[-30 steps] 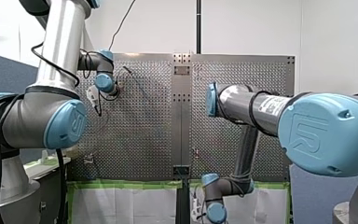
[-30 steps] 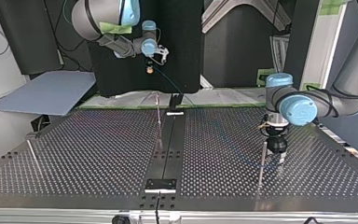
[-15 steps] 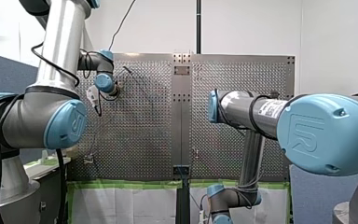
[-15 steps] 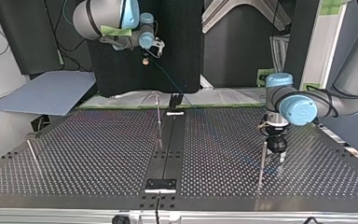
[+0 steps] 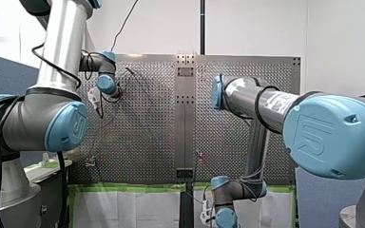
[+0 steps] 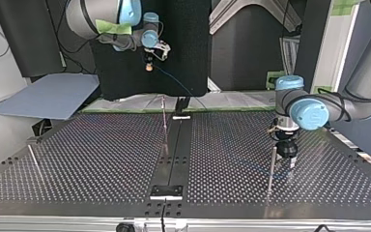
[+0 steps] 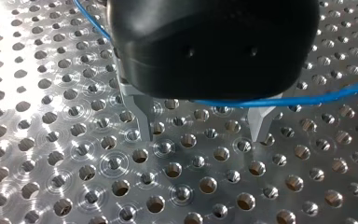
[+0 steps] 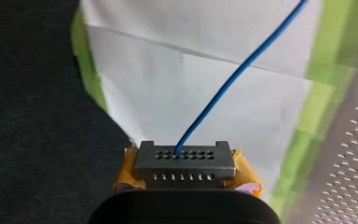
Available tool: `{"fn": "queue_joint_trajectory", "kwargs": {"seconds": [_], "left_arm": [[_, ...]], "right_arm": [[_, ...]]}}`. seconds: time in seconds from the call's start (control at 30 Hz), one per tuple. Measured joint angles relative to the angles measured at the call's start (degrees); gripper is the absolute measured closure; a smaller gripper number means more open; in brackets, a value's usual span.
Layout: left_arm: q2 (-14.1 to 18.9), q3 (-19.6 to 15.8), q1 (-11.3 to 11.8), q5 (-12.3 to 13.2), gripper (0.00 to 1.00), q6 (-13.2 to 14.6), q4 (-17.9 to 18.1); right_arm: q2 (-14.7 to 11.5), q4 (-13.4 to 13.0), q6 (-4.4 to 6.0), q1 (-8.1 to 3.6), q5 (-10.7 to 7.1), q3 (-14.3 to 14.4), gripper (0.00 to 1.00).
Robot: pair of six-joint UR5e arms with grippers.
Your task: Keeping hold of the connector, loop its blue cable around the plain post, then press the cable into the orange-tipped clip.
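I take the dark middle strip (image 6: 175, 150) of the perforated table (image 6: 87, 159) as the reference, as the top view shows it.

Far to the left of the strip, near the table's side edge, a thin rod (image 6: 33, 158) stands tilted.

Closer to the strip, but on its left and beyond its far end, my right gripper (image 6: 148, 63) hangs high in the air. It is clenched on the connector (image 8: 185, 160). In the right wrist view this grey metal block sits between the two yellow pads (image 8: 246, 176) and touches both. The blue cable (image 6: 174, 83) leaves the face of the connector and slants down to a black fixture (image 6: 182, 103) at the far end of the strip.

Just left of the strip, near that far end, the orange-tipped clip (image 6: 164, 116) stands upright. The cable runs through the air apart from it.

Well to the right of the strip the plain post (image 6: 272, 166) stands upright. Just beside it, on the side away from the strip, my left gripper (image 6: 290, 162) points down at the table. In the left wrist view its metal fingers (image 7: 139, 116) are released and stand wide apart. Their tips are close to the holes, but I cannot tell if they touch the table. There the blue cable curves around the black body of the gripper and crosses in front of the right finger.
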Motion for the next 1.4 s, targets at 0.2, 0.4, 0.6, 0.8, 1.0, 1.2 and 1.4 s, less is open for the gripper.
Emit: {"fn": "queue_joint_trajectory", "kwargs": {"seconds": [0.2,0.4,0.6,0.8,1.0,1.2,1.4], "left_arm": [[0.0,0.0,0.0,0.0,0.0,0.0,-0.3],[0.0,-0.1,0.0,0.0,0.0,-0.3,-0.4],[0.0,-0.1,0.0,0.0,0.0,-0.6,-0.4],[0.0,-0.2,0.0,0.0,0.0,-0.7,-0.4],[0.0,-0.2,0.0,0.0,0.0,-0.7,-0.4],[0.0,-0.2,0.0,0.0,0.0,-0.7,-0.4],[0.0,-0.2,0.0,0.0,0.0,-0.7,-0.4]], "right_arm": [[-3.2,-3.2,-0.5,-0.06,0.12,3.2,1.0],[-6.5,-4.3,-1.5,-0.4,0.0,6.5,1.0],[-9.7,-3.4,-2.79,-0.26,0.03,9.7,1.0],[-13.0,-4.2,-3.52,-0.29,0.11,13.0,1.0],[-16.2,-6.4,-3.8,-0.61,-0.23,16.2,1.0],[-19.5,-6.7,-5.33,-1.05,-0.51,18.4,1.0],[-22.6,-6.8,-6.39,-1.7,-1.29,18.6,1.0]]}}
